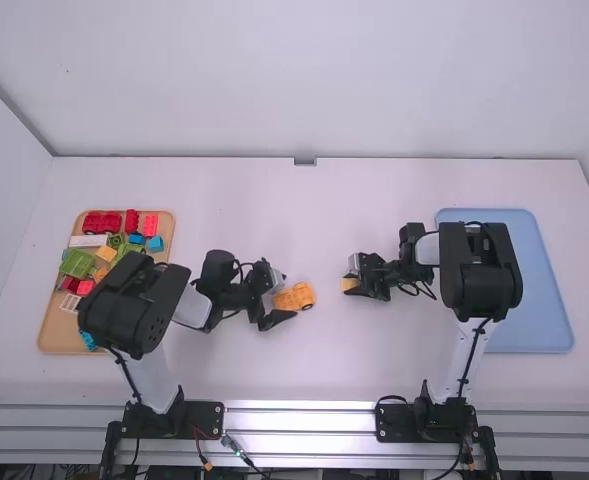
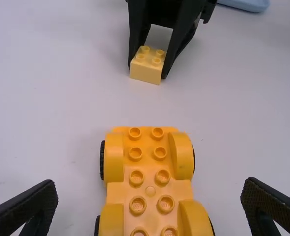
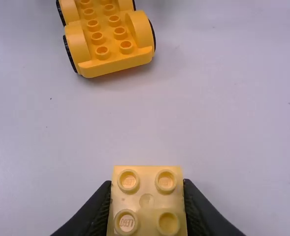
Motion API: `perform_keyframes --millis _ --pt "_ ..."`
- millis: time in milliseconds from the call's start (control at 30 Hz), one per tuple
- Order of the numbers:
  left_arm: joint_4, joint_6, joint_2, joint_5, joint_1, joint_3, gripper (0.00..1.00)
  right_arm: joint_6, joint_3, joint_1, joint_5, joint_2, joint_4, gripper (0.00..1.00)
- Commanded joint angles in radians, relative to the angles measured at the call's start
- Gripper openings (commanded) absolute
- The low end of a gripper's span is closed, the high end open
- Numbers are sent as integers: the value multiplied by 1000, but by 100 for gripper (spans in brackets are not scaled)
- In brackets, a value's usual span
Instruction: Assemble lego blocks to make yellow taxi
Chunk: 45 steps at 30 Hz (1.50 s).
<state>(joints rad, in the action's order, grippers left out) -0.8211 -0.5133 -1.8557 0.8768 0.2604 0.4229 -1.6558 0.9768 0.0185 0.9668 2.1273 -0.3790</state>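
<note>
The left gripper (image 1: 288,296) stands wide open, the yellow wheeled base (image 2: 150,189) lying studs up between and ahead of its fingers. Farther ahead, the right gripper (image 1: 350,279) faces it, pinching a small yellow block (image 3: 146,200) by its sides. Behind the right gripper lies a blue tray (image 1: 549,310).

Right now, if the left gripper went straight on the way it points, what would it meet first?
The left gripper would most likely meet the orange-yellow wheeled base, lined up between its open fingers; fingertip height is hard to judge.
</note>
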Motion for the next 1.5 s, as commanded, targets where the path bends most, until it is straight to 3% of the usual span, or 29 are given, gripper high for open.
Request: perform_keyframes --millis 0,167,467,533,600,633,733,867,1100,1233,1467 --pt "10 -8 -3 -74 29 3 100 -2 -8 -6 -28 19 -7 29" --pt "16 -7 -4 -165 61 3 100 -2 15 -6 -20 6 -61 27" --pt "16 -8 -48 -185 63 10 100 -115 146 25 -20 -9 -335 24" --pt "16 -9 -69 -166 62 25 95 -153 188 43 -16 -9 -415 30" --pt "17 -28 -75 -151 63 32 88 -147 204 50 -8 -9 -433 30" --pt "21 -50 -77 -135 63 34 78 -148 219 55 0 -9 -446 30" --pt "20 -60 -76 -132 60 42 64 -147 243 68 6 -9 -460 30" --pt "21 -100 -76 -133 63 41 58 -82 270 79 37 -9 -454 30" --pt "21 -243 -76 -137 54 47 43 174 274 87 58 -9 -297 30" --pt "72 -239 -76 -132 47 92 41 228 273 108 58 -11 -275 30" --pt "368 -359 -77 -106 53 250 39 219 273 177 30 -72 -264 29"
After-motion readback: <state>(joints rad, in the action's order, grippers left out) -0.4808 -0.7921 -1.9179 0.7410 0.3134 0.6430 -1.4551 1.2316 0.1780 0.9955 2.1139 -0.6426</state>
